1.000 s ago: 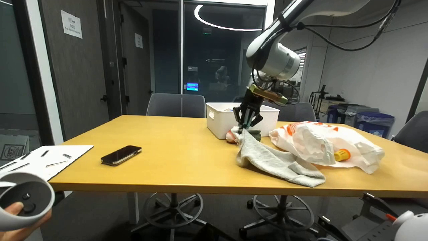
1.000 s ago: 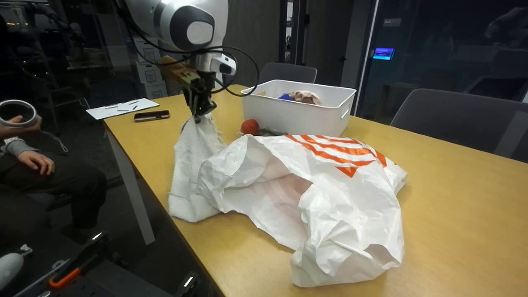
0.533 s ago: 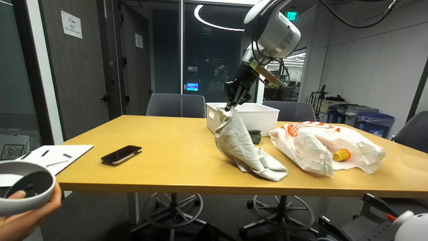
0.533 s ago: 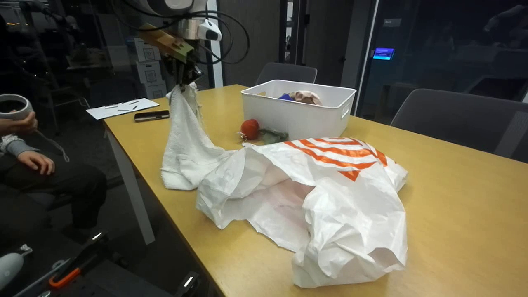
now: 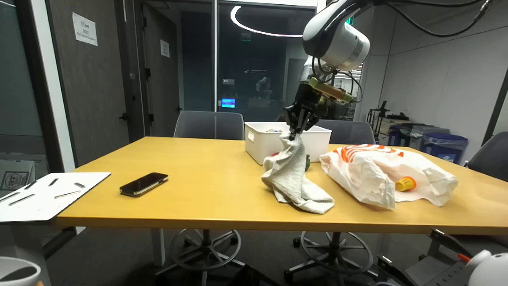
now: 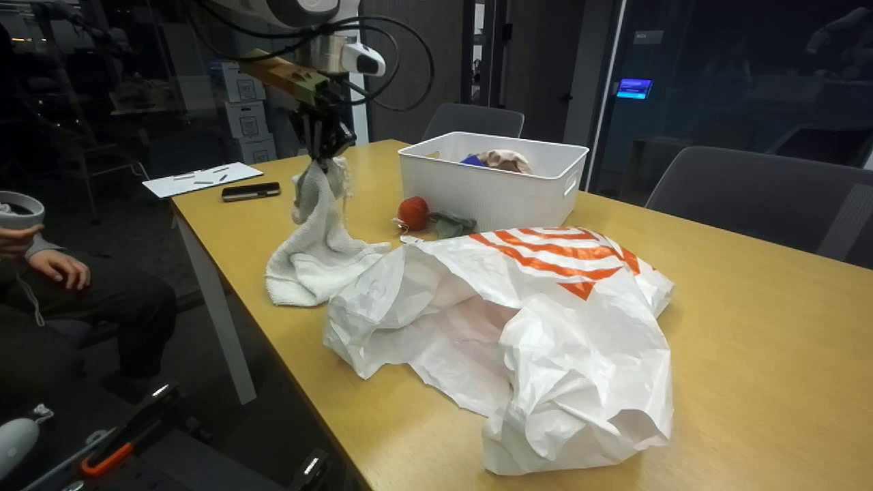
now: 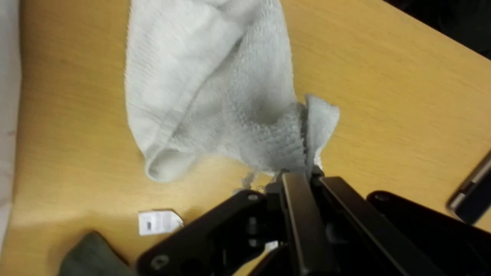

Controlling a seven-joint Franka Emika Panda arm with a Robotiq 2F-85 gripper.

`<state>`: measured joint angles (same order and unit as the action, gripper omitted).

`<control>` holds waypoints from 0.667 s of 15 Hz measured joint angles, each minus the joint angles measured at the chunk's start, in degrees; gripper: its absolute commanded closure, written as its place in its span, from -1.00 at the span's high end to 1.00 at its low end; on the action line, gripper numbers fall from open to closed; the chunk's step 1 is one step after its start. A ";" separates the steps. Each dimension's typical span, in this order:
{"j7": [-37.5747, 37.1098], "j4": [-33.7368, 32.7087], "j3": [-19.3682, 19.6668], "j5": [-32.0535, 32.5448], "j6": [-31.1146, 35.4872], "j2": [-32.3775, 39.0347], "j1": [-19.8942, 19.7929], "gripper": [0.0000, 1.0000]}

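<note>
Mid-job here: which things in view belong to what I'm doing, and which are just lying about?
In the job:
fingers, shut
white towel, pinched between them

Apparently just lying or standing about:
phone
white bag with orange print
round red thing
dark green item
white bin

Dk glass wall [image 5: 254,55], curved wht lt [image 5: 274,34], gry chairs [image 5: 198,125], yel-brn tbl [image 5: 198,171]

In an exterior view, a pale towel [image 6: 317,249] is pinched at its upper end by the gripper [image 6: 320,161] — its lower folds are spread on the yellow table [image 6: 764,334], just behind a crumpled white bag [image 6: 586,348]. Beside the white bin [image 6: 491,192], in which a pinkish bundle [image 6: 510,161] is seen, a round red object [image 6: 413,213] and a grey-green item [image 6: 451,224] are placed.
</note>
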<state>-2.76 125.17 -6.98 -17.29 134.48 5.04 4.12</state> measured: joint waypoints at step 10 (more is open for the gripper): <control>-2.29 3.49 0.92 0.55 -6.71 6.35 -0.04 -0.93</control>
<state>-5.05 128.66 -6.07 -16.74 127.77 11.40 4.08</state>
